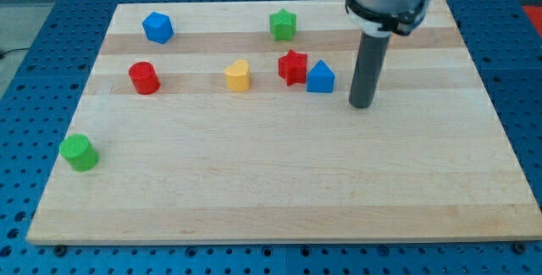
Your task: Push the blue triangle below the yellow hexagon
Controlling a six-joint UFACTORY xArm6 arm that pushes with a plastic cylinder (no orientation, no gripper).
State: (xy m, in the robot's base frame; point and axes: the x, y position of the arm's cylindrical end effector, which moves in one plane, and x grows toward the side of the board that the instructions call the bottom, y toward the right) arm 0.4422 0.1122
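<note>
My tip (362, 104) rests on the wooden board (279, 190), just right of the blue triangle (320, 78), not touching; no fingers on this rod. Triangle touches the red star (293, 67); yellow heart (239, 75) sits further left, same row.

On your wooden board (279, 190) you have: a blue hexagon-like block (157, 27) near the top-left corner, a green star (283, 24) along the top edge, and a red star (292, 67) just below it. A red cylinder (144, 78) sits toward the left edge; a green cylinder (79, 152) lies near the bottom-left corner.
</note>
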